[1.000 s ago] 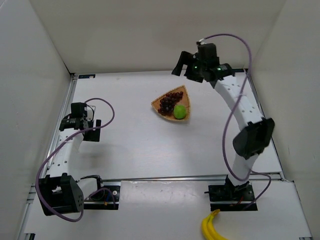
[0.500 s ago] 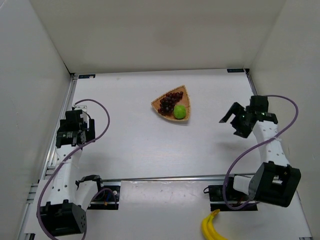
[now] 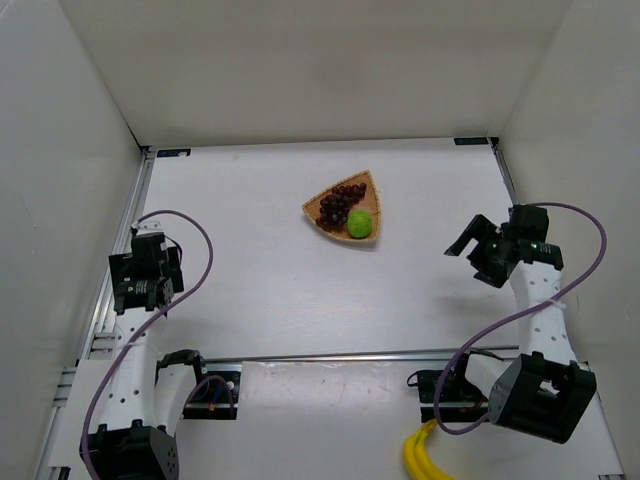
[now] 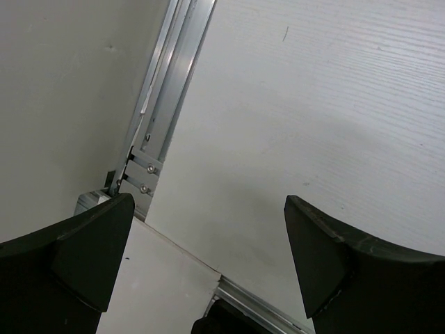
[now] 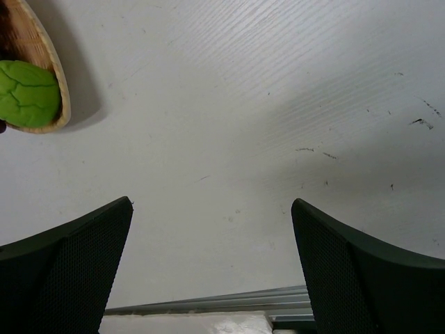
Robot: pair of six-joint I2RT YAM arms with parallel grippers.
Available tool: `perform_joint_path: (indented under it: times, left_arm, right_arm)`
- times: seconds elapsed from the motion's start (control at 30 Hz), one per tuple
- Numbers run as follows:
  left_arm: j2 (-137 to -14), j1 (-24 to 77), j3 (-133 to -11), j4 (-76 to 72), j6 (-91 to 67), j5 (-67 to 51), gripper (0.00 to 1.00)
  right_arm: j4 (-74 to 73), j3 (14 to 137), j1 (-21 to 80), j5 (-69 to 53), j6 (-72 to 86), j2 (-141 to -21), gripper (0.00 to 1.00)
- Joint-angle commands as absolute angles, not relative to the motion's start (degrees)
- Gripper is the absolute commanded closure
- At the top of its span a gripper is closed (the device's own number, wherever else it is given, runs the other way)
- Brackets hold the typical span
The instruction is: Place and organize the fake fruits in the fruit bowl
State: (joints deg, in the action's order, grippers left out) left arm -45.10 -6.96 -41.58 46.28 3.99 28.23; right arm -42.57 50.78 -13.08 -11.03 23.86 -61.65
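Note:
The tan wicker fruit bowl (image 3: pixel 317 199) sits at the table's middle back. The dark red-purple grape bunch (image 3: pixel 341 201) and the small green round fruit (image 3: pixel 360 223) lie inside it. In the right wrist view the green fruit (image 5: pixel 26 93) and the bowl's rim (image 5: pixel 50 62) show at the top left corner. My right gripper (image 3: pixel 468 250) is open and empty, right of the bowl and apart from it; it also shows in the right wrist view (image 5: pixel 212 229). My left gripper (image 3: pixel 140 295) is open and empty near the table's left edge, over bare table in its wrist view (image 4: pixel 208 223).
White walls close in the table on the left, back and right. A metal rail (image 3: pixel 130 235) runs along the left edge and another (image 3: pixel 340 355) along the front. A yellow banana (image 3: pixel 422 455) lies off the table at the bottom, by the right arm's base.
My right arm swung from high behind the bowl down to the table's right side and drew back a little. My left arm pulled back toward the near left edge. The fruits and bowl stayed put.

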Motion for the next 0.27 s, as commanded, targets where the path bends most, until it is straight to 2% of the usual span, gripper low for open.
perform_joint_path:
  times: [0.0,0.23]
  left_arm:
    - [-42.8,-7.2,-40.3,45.5,2.6,29.5,0.00]
    - [-42.3,-7.2,-39.1,45.5,3.2,29.5,0.00]
  right_arm:
    - [-43.7,49.9,-13.3,-12.1,22.2,-60.0,0.01]
    - [-41.8,46.5,-13.3,-13.3,22.8,-57.6,0.01]
